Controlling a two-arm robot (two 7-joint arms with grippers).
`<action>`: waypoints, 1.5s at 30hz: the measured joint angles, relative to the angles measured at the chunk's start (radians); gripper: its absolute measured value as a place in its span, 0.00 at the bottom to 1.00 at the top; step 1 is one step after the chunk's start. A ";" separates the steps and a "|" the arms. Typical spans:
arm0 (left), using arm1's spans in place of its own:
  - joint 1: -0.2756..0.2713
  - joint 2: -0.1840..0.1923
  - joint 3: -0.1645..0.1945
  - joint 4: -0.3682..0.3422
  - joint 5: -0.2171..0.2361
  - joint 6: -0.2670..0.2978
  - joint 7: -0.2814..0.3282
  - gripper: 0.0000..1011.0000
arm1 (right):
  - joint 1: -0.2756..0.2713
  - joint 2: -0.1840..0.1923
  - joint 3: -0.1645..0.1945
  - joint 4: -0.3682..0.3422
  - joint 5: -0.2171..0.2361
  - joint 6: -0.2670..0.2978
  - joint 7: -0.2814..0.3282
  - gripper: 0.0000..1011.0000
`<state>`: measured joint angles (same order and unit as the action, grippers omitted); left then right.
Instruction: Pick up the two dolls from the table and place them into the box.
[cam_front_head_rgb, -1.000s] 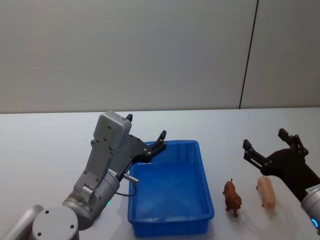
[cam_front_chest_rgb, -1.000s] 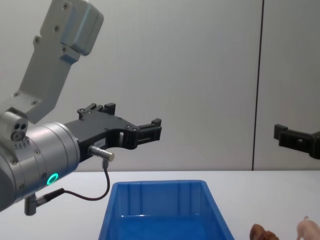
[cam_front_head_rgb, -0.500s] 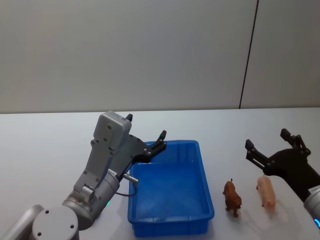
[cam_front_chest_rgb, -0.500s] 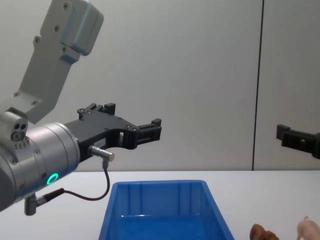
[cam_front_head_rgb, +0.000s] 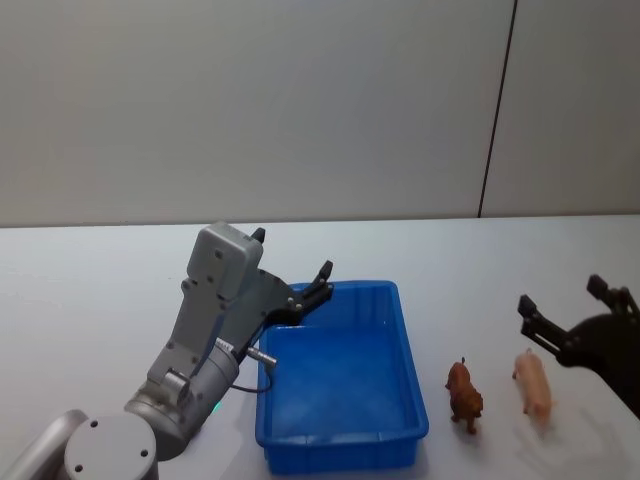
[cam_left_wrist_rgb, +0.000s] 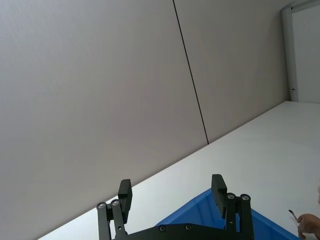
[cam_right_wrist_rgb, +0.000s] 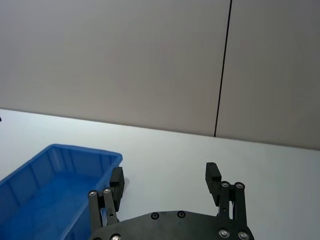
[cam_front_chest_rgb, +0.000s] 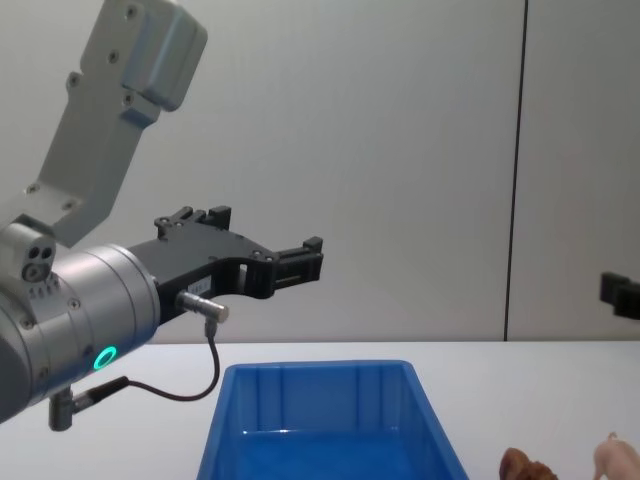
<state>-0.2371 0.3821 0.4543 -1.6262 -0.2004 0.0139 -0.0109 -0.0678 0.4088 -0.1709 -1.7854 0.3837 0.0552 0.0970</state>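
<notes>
Your left gripper (cam_front_head_rgb: 292, 252) hangs over the far left corner of the box (cam_front_head_rgb: 345, 445), in the lower middle of the head view. Its fingers are spread wide and hold nothing. In the left wrist view you see both fingertips (cam_left_wrist_rgb: 125, 186) apart, with the blue rim showing low between them.

Your right gripper (cam_front_head_rgb: 562, 296) sits at the right edge of the head view, just behind the pink doll (cam_front_head_rgb: 533, 384) and clear of it. It is released too, fingers splayed, nothing between them. The right wrist view shows the same spread, with the box at its lower left.

Both dolls stand upright on the table (cam_front_head_rgb: 100, 290), in the lower right of the head view. The brown doll (cam_front_head_rgb: 464, 393) is just right of the box's right wall, not touching it. The pink one stands to the right of the brown one, with a gap between them. In the chest view you catch only their tops at the bottom right corner. The box has nothing in it
</notes>
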 joint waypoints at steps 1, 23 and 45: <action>0.000 0.000 0.000 0.000 0.000 0.000 0.000 0.99 | -0.004 0.003 0.002 -0.001 0.006 0.005 0.001 0.99; 0.000 0.000 0.000 0.000 0.000 0.000 0.000 0.99 | -0.028 0.023 0.005 0.051 -0.011 0.121 0.011 0.99; 0.000 0.000 0.000 0.000 0.000 0.000 0.000 0.99 | 0.059 -0.055 -0.050 0.202 -0.141 0.188 0.029 0.99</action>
<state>-0.2371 0.3821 0.4542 -1.6262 -0.2003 0.0139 -0.0109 -0.0089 0.3537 -0.2209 -1.5829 0.2423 0.2427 0.1264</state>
